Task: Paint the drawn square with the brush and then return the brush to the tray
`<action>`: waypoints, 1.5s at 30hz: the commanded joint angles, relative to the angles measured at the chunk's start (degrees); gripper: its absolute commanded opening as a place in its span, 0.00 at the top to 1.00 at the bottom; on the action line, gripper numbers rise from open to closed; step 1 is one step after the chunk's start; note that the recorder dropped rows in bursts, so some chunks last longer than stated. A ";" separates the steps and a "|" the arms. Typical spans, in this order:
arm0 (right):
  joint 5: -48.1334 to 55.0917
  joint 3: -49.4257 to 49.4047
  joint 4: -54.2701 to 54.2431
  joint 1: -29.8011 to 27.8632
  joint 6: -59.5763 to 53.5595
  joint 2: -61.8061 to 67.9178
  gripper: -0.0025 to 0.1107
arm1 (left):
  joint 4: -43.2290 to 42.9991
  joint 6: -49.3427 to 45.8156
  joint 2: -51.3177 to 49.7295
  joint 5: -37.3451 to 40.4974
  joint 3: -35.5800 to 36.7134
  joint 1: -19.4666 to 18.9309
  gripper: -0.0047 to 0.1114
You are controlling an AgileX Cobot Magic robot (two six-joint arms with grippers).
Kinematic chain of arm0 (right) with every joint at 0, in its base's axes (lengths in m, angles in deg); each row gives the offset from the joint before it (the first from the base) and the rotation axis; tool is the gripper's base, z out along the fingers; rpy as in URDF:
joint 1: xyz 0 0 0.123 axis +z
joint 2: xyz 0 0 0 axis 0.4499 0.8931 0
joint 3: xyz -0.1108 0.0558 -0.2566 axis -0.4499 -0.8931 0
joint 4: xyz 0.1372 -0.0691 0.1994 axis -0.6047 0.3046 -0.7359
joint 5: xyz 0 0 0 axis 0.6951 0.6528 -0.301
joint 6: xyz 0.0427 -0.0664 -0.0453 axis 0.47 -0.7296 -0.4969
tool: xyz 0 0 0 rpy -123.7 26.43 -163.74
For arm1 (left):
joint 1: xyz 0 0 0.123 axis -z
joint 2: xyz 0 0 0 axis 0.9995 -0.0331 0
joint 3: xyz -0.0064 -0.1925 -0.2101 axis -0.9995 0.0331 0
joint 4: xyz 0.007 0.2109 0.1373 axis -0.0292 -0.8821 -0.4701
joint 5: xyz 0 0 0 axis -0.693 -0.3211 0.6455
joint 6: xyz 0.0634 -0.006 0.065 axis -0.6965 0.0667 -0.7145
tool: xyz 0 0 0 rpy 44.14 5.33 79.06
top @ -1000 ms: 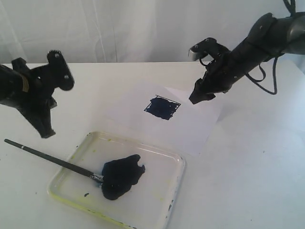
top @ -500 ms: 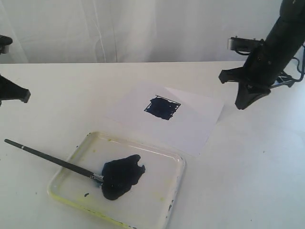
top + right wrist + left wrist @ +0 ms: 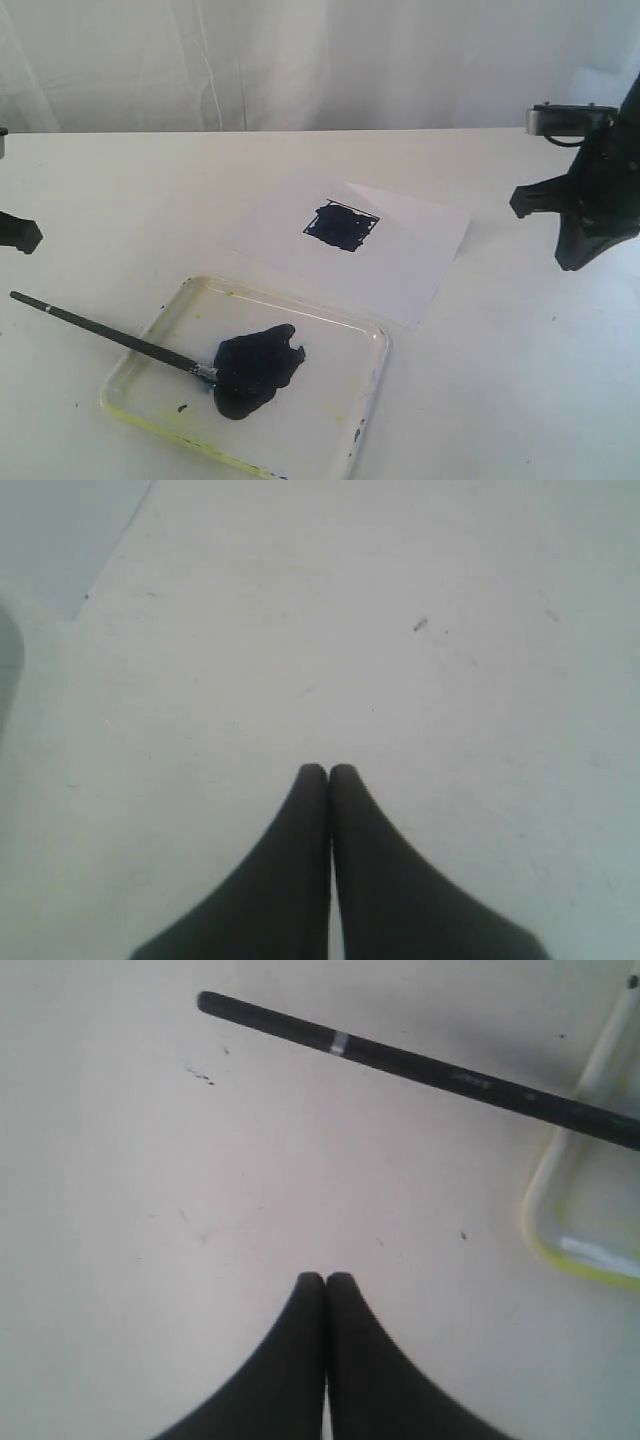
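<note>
The drawn square (image 3: 341,225) on the white paper sheet (image 3: 400,262) is filled with dark blue-black paint. The brush (image 3: 110,334) lies with its tip in the tray (image 3: 376,372), at the dark paint puddle (image 3: 255,368). Its handle sticks out over the tray's left rim onto the table. In the left wrist view the brush (image 3: 420,1061) crosses the tray rim (image 3: 538,1232), well ahead of my left gripper (image 3: 325,1278), which is shut and empty. My right gripper (image 3: 328,770) is also shut and empty over bare table. It hangs right of the paper (image 3: 573,260).
The white table top (image 3: 150,190) carries small dark paint specks (image 3: 200,1075) near the brush handle. A white curtain (image 3: 300,60) closes the back. Only a bit of my left gripper (image 3: 20,232) shows at the exterior view's left edge.
Both arms have drawn outward from the middle. The right gripper left the paper's far corner, moved right and shut. The left arm slid almost out of the exterior view. Brush and tray stay still.
</note>
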 commanded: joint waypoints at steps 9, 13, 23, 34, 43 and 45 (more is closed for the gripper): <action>-3.35 -14.42 -0.49 -0.29 0.23 -16.13 0.98 | 3.48 -2.25 11.26 2.55 7.94 -0.30 0.96; -3.61 -17.36 -0.49 -0.29 0.31 -23.64 0.98 | 3.48 -2.25 18.75 2.91 10.08 -0.30 0.96; -4.32 -21.12 -0.49 -0.29 0.31 -49.17 0.98 | 3.14 -3.38 40.23 4.70 10.69 -0.30 0.96; -3.24 -21.78 -0.03 -0.29 0.19 -75.88 0.98 | 2.71 -3.38 61.18 5.44 10.69 -0.30 0.96; -2.80 -21.78 1.25 -0.29 0.34 -93.74 0.98 | 2.41 -3.38 75.63 6.72 11.03 -0.30 0.96; -2.80 -21.78 1.82 -0.29 0.34 -97.20 0.98 | 2.25 -3.38 78.91 6.35 11.79 -0.30 0.96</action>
